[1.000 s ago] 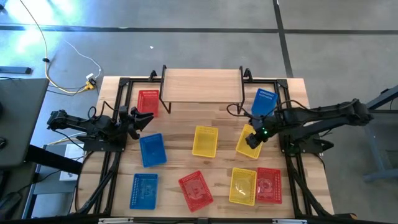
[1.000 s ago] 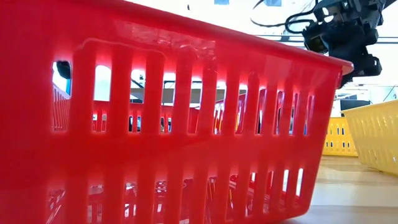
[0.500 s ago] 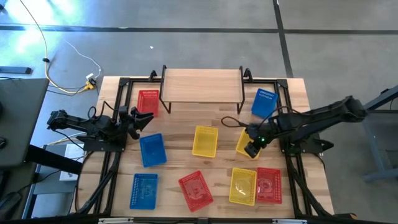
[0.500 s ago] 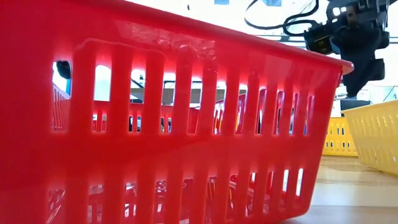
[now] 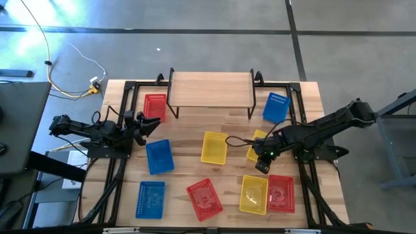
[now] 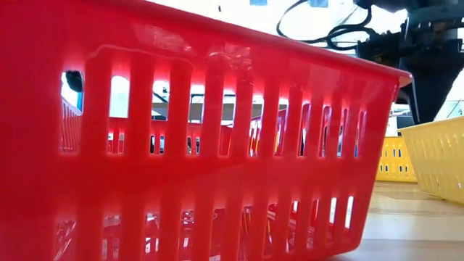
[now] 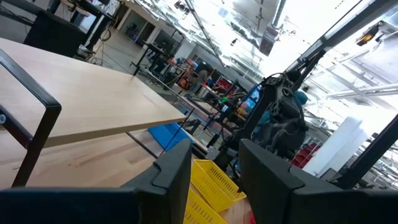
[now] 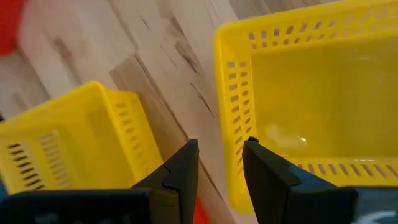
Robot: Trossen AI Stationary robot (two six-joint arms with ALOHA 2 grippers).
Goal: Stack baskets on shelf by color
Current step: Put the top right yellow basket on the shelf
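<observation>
The shelf (image 5: 211,88) stands at the table's far middle, its board bare. Nine baskets rest on the tabletop on their bases: red (image 5: 155,105), blue (image 5: 276,107), blue (image 5: 158,156), yellow (image 5: 214,147), yellow (image 5: 257,140), blue (image 5: 151,198), red (image 5: 205,197), yellow (image 5: 254,194), red (image 5: 281,194). My right gripper (image 5: 262,166) is open and empty. It hovers between the two right-hand yellow baskets (image 8: 311,112) (image 8: 68,149). My left gripper (image 5: 149,125) waits open at the table's left side, facing the shelf (image 7: 81,99).
The black frame rails (image 5: 123,169) (image 5: 302,175) run along both table sides. The near red basket (image 6: 203,145) fills the low view, with a yellow basket (image 6: 435,159) to its right. A cable loop (image 5: 237,140) hangs from my right arm over the table's middle.
My right gripper has gone toward the table's near edge and a little toward its left, from above the right-hand yellow basket to the gap between that one and the near yellow one. No basket has moved.
</observation>
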